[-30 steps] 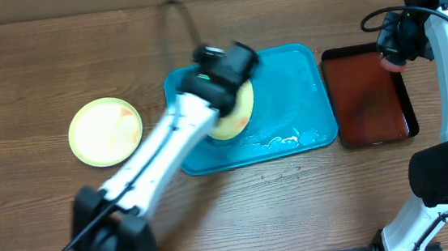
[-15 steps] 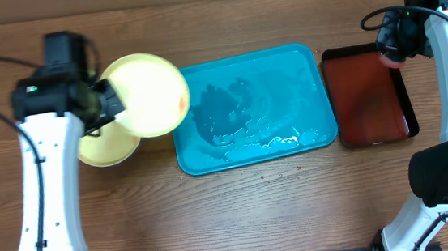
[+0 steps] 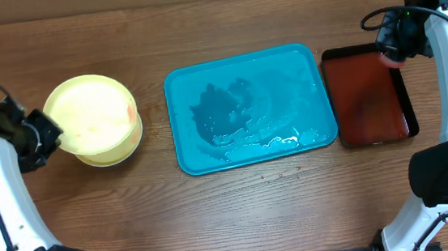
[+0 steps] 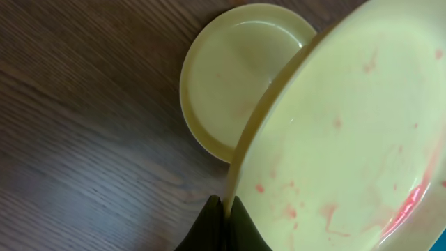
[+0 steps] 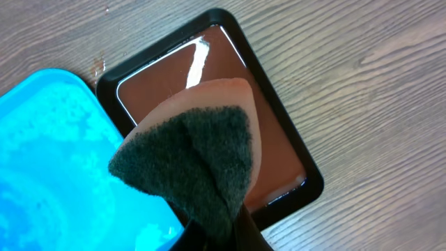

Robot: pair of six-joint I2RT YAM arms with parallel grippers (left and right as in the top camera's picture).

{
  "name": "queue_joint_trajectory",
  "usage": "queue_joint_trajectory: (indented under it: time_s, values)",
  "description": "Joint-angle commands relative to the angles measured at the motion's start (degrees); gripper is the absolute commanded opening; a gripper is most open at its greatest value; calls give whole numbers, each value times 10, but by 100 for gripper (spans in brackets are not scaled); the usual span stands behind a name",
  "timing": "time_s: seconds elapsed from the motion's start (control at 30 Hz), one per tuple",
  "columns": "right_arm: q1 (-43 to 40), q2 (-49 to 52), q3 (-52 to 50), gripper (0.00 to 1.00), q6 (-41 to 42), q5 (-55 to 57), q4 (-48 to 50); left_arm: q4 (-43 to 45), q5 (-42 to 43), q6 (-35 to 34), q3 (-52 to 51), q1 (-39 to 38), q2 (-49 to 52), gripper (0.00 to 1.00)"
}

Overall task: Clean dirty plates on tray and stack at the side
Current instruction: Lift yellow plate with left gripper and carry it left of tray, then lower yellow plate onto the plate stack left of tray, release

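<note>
Left gripper (image 3: 46,134): clenched on the rim of a yellow-green plate, gripping it at about the plate's 8 o'clock edge in the overhead view.
Held plate (image 3: 89,111): light yellow-green, at 9 o'clock of the tray and apart from it. The wrist view shows red smears across its face, heaviest near one edge.
Lower plate (image 4: 230,77): the same yellow-green, lying flat on the table (image 3: 297,217). The held plate covers much of it, and it shows past the held plate's 5 o'clock side from overhead. Whether the two touch cannot be told.
Tray (image 3: 245,83): turquoise, mid-table, with wet streaks and foam on its floor, thickest toward its 5 o'clock corner.
Dark red tray (image 3: 368,97): black-rimmed, just beside the turquoise tray at its 3 o'clock.
Right gripper (image 5: 221,230): closed tight on a sponge, hanging over the 1 o'clock corner of the dark red tray.
Sponge (image 5: 191,164): folded, with the dark scouring face outward and a pinkish backing behind it.
</note>
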Motion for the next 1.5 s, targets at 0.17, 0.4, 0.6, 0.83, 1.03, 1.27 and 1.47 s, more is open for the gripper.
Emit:
queue_joint_trajectory:
  time_s: [0.17,0.4,0.6,0.83,1.03,1.27,1.47]
  values:
    - [-2,-2,1,4,4,1,2,113,94,24,-139,46,-9,4]
    - [-2,-2,1,4,4,1,1,259,76,-25,-241,49,2,4]
    - [-2,-2,1,4,4,1,2,344,20,-63,-272,48,56,4]
    - [-2,-2,0,4,4,1,1,411,29,-67,-272,47,144,4]
    - [-2,-2,0,4,4,1,1,419,68,-59,-272,33,174,31]
    - [-2,-2,0,4,2,1,1,362,75,-18,-211,3,173,62]
    - [-2,8,-3,9,-43,-10,2,233,44,22,-87,-21,173,68]
